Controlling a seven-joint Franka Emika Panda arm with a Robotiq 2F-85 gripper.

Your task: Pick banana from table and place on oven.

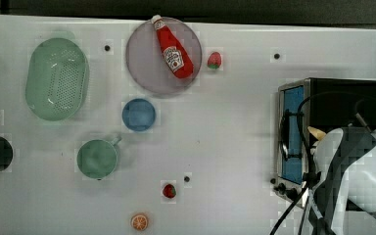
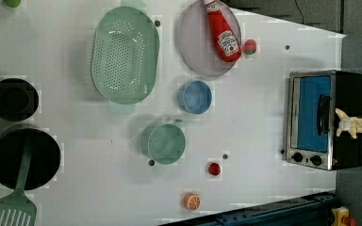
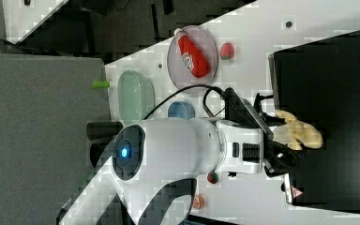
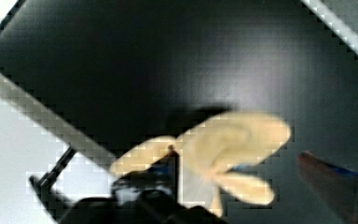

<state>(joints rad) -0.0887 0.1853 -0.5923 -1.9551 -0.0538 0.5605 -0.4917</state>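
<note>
banana: I see the banana (image 2: 350,124) lying on the black top of the oven (image 2: 351,84), close to the front edge above the door handle. In the wrist view the banana (image 4: 233,149) rests on the dark surface with its peel strips spread out.

pincer: The pincer (image 4: 242,177) is around the banana in the wrist view, with one finger on each side. The fingers look apart, with a gap to the fruit on one side, so I judge the grip is released or nearly so.

arm: In the right view the white arm (image 3: 178,150) reaches over the oven and the banana (image 3: 300,132) lies just past its end.

step in hand: I judge the placing is almost finished. To do it well, I would open fully first, then lift straight up, so that no finger drags a peel strip toward the edge.

risk: The banana is near the front edge, so a side push could roll it off.

table: The white table (image 1: 235,147) carries a ketchup bottle (image 1: 173,47) on a plate (image 1: 142,63), a blue bowl (image 1: 138,115), a green cup (image 1: 97,158), a colander (image 1: 57,78), two strawberries and an orange slice (image 1: 139,222), all well apart from the oven.
</note>
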